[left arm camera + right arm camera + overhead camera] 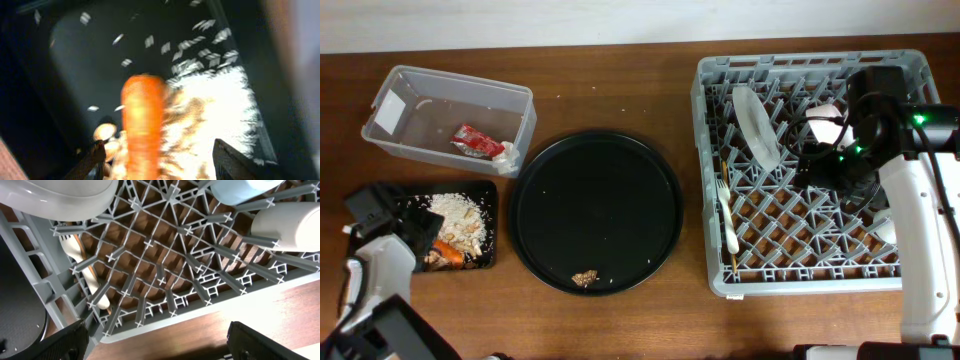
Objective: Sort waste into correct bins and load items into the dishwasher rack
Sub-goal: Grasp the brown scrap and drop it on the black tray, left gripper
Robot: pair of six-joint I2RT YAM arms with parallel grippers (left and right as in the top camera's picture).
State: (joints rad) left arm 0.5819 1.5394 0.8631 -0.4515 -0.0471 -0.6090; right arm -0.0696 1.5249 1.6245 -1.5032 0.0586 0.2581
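My left gripper [420, 235] hangs open over the shallow black tray [470, 186]. In the left wrist view its fingers [160, 162] stand on either side of the blurred orange carrot [144, 125] without touching it, next to pale rice scraps [215, 105]. The carrot [445, 251] lies by the rice [455, 214]. The clear tub [420, 82] holds the red sauce packet [475, 141] and the napkin [507, 153]. My right gripper [830, 160] is open and empty above the grey rack [800, 283]. The rack holds a plate [756, 125], fork [726, 210] and cups [287, 225].
The large round black tray [595, 200] lies in the middle, with a small brown crumbly piece [585, 278] near its front edge. A light-blue cup [240, 187] shows in the right wrist view, with the rack's rim and bare wooden table [225, 325] below it.
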